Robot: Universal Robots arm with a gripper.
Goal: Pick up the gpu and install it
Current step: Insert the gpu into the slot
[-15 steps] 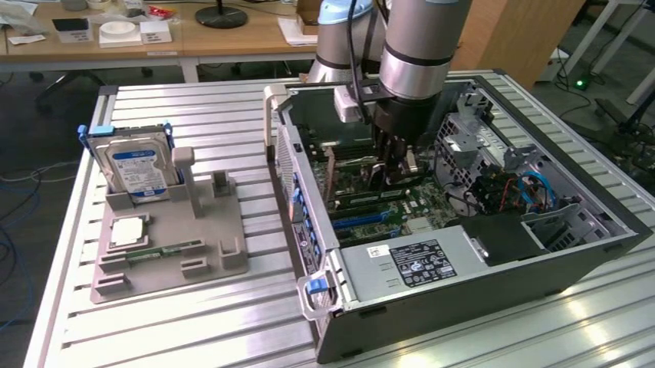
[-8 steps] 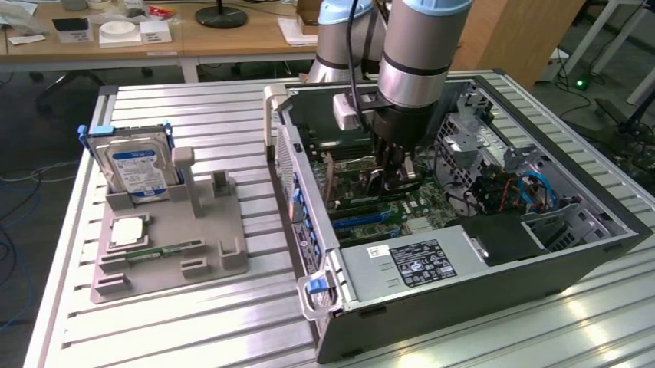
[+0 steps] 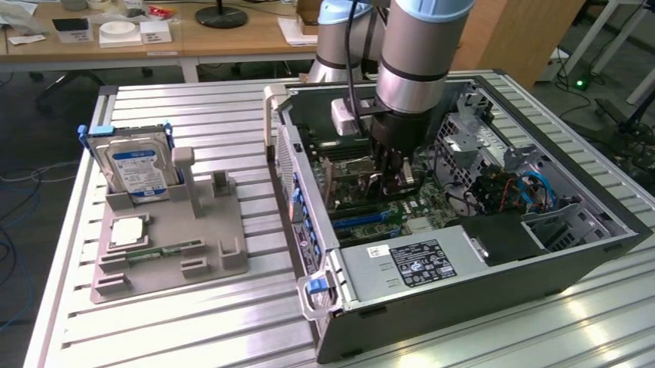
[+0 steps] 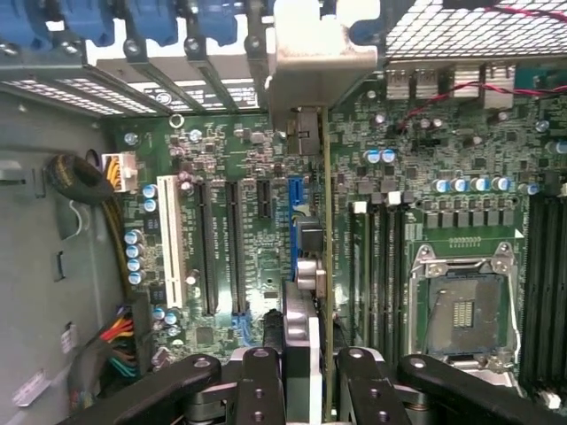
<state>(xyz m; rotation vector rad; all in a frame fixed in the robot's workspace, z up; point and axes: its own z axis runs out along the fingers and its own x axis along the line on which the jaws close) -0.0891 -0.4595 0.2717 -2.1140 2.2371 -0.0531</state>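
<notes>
gpu is down inside the open pc case, hanging edge-on over the green motherboard, just beside the blue slot. The gripper is clamped on it, one finger each side. From here it's a thin green board edge with a pale metal bracket at the far end.

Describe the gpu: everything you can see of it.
Seen edge-on, the gpu is a thin green board with a silvery-dark body on one side and a pale metal bracket at its far end. It stands on edge inside the open computer case, over the motherboard beside the blue slot, held by the gripper between its fingers. Whether it is seated cannot be told.
</notes>
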